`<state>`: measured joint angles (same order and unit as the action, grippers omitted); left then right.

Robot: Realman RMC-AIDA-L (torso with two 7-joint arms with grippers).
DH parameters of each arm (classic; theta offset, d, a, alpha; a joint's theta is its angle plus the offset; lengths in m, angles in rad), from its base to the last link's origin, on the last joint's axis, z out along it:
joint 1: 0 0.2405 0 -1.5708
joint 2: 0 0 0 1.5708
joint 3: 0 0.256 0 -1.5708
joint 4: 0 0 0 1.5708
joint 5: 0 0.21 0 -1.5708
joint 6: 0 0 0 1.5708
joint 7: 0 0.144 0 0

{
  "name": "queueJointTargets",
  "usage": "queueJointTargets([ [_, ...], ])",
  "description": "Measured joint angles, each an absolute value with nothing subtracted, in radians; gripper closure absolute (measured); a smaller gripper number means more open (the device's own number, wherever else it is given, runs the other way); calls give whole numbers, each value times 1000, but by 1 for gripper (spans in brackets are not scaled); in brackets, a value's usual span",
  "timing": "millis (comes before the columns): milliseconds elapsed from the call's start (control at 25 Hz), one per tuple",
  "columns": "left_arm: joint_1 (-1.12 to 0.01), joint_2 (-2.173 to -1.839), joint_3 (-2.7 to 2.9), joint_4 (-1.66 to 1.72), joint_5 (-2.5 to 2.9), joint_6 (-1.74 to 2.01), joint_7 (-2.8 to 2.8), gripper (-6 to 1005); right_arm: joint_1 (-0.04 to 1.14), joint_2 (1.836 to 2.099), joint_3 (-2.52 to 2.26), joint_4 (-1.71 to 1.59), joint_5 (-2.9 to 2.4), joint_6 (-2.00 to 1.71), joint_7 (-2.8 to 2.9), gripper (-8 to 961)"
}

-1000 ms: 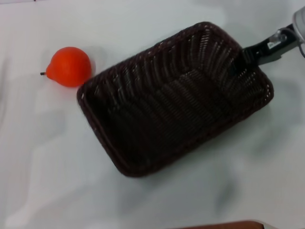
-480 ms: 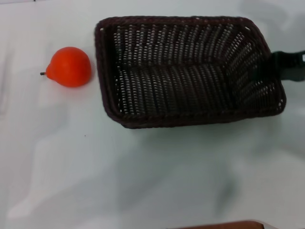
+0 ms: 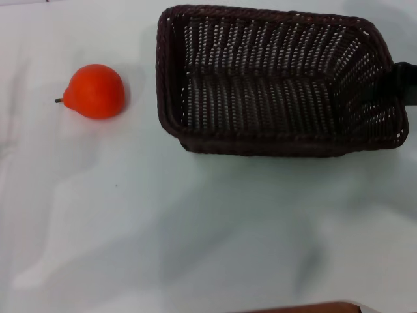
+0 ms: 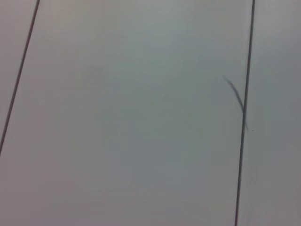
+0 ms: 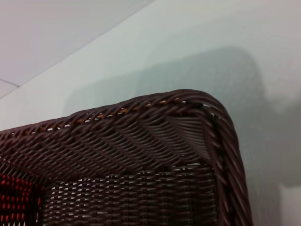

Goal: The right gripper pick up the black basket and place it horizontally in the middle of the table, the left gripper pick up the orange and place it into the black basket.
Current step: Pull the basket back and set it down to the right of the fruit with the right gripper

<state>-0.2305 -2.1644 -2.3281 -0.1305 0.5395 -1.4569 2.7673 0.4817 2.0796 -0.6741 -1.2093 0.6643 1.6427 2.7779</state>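
Table: broad white surface with faint grey mottling, filling the head view. Its near half was bare, apart from a thin brown strip at the near edge. A wide band of bare surface also ran along the left side.

Basket: dark woven wicker, rectangular with rounded corners. It lay across the far right part of the table, long side running left to right, and was tipped so that its inner floor and sloped walls faced the camera. Its far rim lay close to the top edge of the head view, and its right end reached almost to the right edge. The right wrist view showed one rounded corner of the braided rim at close range, with bare table beyond it.

Right gripper: only a dark portion showed at the right edge, set against the basket's right end. Its fingers clamped the rim.

Orange: glossy orange-red fruit, tapered end and small dark stem pointing left. It rested on the table to the left of the basket, apart from it, with an open gap between them.

Left gripper: not seen in any view; its wrist camera showed only a pale panelled surface with thin dark seams.
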Motion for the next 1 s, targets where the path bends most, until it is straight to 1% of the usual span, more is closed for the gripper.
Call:
queueJointTargets([
  [120, -234, -2164, -2325, -127, 540, -1455, 2767, 96, 495, 2075, -674, -1205, 652, 1645, 2786, 718],
  [360, -235, -2165, -2324, -125, 541, -1456, 2767, 98, 526, 2081, -683, -1187, 613, 1616, 2788, 693],
  [560, -229, -2167, -2310, -128, 543, -1463, 2789, 100, 535, 2078, -671, -1136, 641, 1589, 2789, 672],
  [680, -231, -2168, -2296, -121, 543, -1460, 2803, 101, 544, 2079, -675, -1094, 666, 1582, 2782, 419],
  [880, -235, -2168, -2272, -120, 543, -1444, 2802, 102, 564, 2080, -692, -1057, 666, 1578, 2774, 313],
  [1000, -236, -2165, -2264, -121, 543, -1427, 2789, 103, 560, 2076, -692, -1072, 659, 1585, 2774, 313],
])
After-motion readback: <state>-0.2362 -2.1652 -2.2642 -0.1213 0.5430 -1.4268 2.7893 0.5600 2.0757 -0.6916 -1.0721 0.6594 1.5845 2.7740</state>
